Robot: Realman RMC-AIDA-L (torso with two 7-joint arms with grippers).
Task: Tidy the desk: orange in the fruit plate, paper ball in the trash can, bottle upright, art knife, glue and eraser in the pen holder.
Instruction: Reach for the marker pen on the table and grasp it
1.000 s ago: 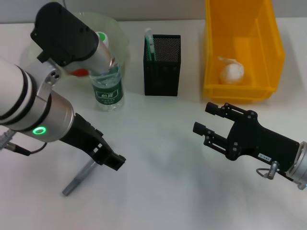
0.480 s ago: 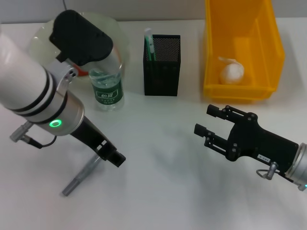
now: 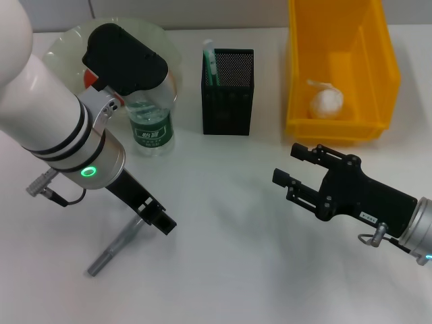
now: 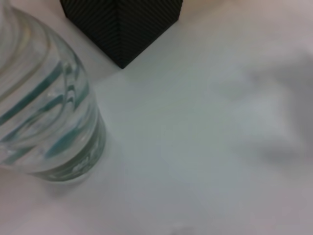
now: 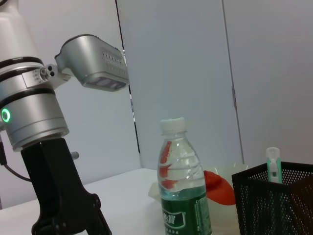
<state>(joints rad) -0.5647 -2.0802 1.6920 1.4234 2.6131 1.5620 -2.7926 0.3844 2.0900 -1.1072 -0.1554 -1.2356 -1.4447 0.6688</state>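
A grey art knife (image 3: 111, 251) lies on the white table at the front left. My left gripper (image 3: 157, 221) is right at its upper end. The water bottle (image 3: 151, 125) stands upright by the fruit plate (image 3: 71, 37); it also shows in the left wrist view (image 4: 44, 112) and the right wrist view (image 5: 183, 191). The orange (image 3: 88, 77) peeks out behind my left arm. The black mesh pen holder (image 3: 228, 91) holds a green-white glue stick (image 3: 209, 59). The paper ball (image 3: 326, 101) lies in the yellow bin (image 3: 337, 131). My right gripper (image 3: 291, 167) is open and empty at the front right. The eraser is out of view.
My left arm (image 3: 61, 128) covers much of the plate and the table's left side. The pen holder's corner (image 4: 122, 24) is close to the bottle in the left wrist view. Bare table lies between the two grippers.
My left arm's upper part has swung to the right while its gripper stayed at the knife's end. The knife has not moved. The right gripper has barely shifted.
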